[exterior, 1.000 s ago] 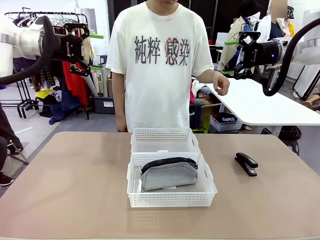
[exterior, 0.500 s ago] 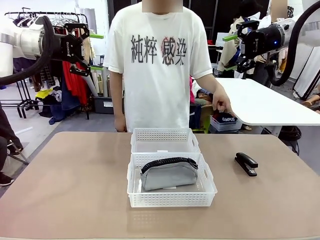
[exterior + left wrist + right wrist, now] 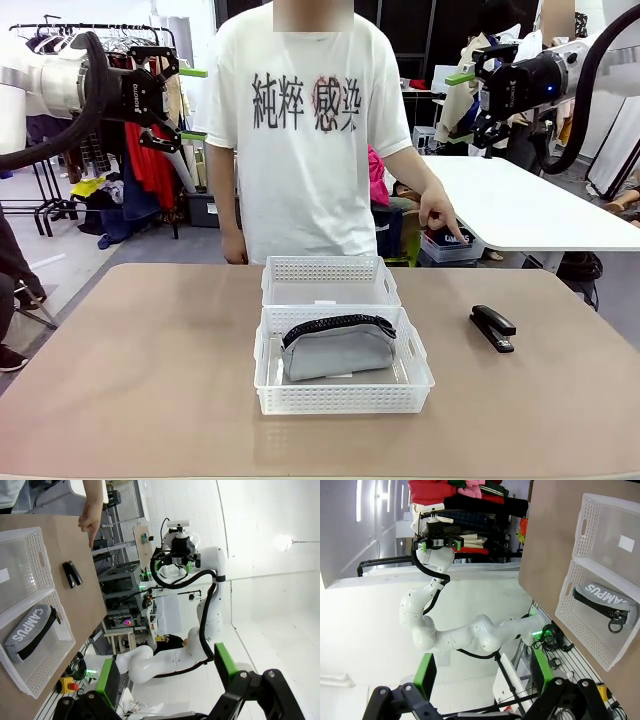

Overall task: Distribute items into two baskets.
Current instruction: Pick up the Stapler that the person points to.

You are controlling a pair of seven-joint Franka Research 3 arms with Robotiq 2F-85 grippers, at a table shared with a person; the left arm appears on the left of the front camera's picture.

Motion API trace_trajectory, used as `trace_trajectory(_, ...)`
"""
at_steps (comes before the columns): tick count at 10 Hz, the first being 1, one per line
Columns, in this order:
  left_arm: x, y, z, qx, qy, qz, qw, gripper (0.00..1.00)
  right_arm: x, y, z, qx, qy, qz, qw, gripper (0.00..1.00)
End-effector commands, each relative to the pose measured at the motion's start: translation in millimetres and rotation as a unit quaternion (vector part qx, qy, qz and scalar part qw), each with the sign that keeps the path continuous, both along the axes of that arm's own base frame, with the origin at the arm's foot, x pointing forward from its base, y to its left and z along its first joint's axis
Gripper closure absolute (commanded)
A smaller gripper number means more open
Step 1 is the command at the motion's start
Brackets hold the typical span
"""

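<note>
A grey pouch [image 3: 337,347] with a black zipper lies in the nearer white basket [image 3: 340,400] at the table's middle. Touching it behind stands the farther basket [image 3: 330,268], holding nothing. On the bare tabletop to the right lies the black stapler [image 3: 492,327]. My left gripper [image 3: 193,103] hangs open high at the left, far from everything, and my right gripper [image 3: 458,107] hangs open high at the right. The left wrist view shows the pouch [image 3: 30,630] and stapler [image 3: 72,574] beyond my open gripper [image 3: 167,675]. Beyond my open right gripper [image 3: 482,672] the pouch [image 3: 607,600] also shows.
A person in a white T-shirt stands at the far edge behind the baskets, one hand [image 3: 438,212] held out above the table's far right. The brown table [image 3: 130,380] has wide free room left and right of the baskets. Another white table [image 3: 540,215] stands behind at the right.
The person's hand has come down and out to the right. My right gripper rose a little a second ago and has held since. The left arm has not moved.
</note>
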State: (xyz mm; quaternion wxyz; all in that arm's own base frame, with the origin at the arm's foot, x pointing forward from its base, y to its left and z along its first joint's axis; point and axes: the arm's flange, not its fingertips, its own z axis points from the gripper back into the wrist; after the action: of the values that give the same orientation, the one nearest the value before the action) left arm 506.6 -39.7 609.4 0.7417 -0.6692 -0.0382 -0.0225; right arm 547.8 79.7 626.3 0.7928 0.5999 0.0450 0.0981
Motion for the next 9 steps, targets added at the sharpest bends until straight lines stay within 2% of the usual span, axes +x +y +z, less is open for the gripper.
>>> trace_trajectory(1,-1.4,1.8,1.8,-0.002,0.000,-0.004,1.000,0.00,1.4,-0.5,4.8,0.011,-0.002,0.004,1.000,0.00)
trace_trajectory(9,-1.4,1.8,1.8,-0.002,0.000,-0.004,1.000,0.00,2.0,-1.3,4.0,0.013,-0.002,0.005,1.000,0.00)
